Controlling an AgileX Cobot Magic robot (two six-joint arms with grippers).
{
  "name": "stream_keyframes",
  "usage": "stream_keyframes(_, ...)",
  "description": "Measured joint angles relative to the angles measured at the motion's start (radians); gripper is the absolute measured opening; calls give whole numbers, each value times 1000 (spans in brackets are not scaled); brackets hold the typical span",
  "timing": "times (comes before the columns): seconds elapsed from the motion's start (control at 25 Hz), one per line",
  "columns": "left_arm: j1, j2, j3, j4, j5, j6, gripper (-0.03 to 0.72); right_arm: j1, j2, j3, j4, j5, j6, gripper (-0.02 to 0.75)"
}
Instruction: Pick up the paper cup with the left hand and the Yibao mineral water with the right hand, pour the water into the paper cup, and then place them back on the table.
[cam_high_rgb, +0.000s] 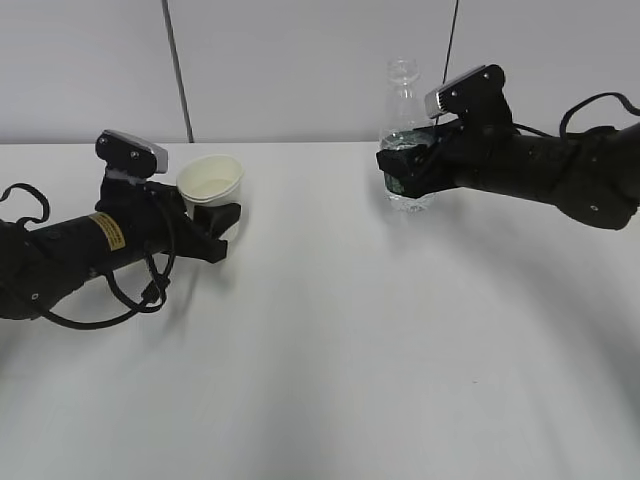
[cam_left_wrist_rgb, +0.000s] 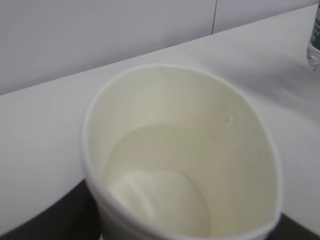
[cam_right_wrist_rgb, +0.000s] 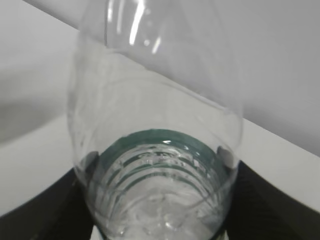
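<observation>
The white paper cup (cam_high_rgb: 211, 179) sits between the jaws of my left gripper (cam_high_rgb: 214, 212), which is shut on it, at the left of the white table (cam_high_rgb: 320, 350). In the left wrist view the cup (cam_left_wrist_rgb: 180, 150) fills the frame and water (cam_left_wrist_rgb: 160, 200) lies in its bottom. My right gripper (cam_high_rgb: 405, 165) is shut on the green label band of the clear Yibao bottle (cam_high_rgb: 404, 110), upright and uncapped at the back right. In the right wrist view the bottle (cam_right_wrist_rgb: 155, 125) fills the frame, with water (cam_right_wrist_rgb: 160, 215) low in it.
A grey wall with a dark vertical seam (cam_high_rgb: 176, 70) runs behind the table's far edge. The bottle's lower edge shows at the far right of the left wrist view (cam_left_wrist_rgb: 314, 45). A black cable (cam_high_rgb: 110, 300) loops under the left arm.
</observation>
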Motion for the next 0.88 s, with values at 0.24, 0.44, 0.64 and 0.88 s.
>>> stream_keyframes(0.24, 6, 0, 0, -58, 1, 23, 397, 0, 30, 0, 78, -41, 15, 501)
stream_keyframes(0.44, 6, 0, 0, -116, 1, 54, 397, 0, 66, 0, 94, -53, 22, 501)
stream_keyframes(0.64, 6, 0, 0, -160, 1, 67, 397, 0, 81, 0, 115, -71, 22, 501)
stream_keyframes(0.88, 6, 0, 0, -219, 1, 70, 397, 0, 131, 0, 164, -147, 24, 501)
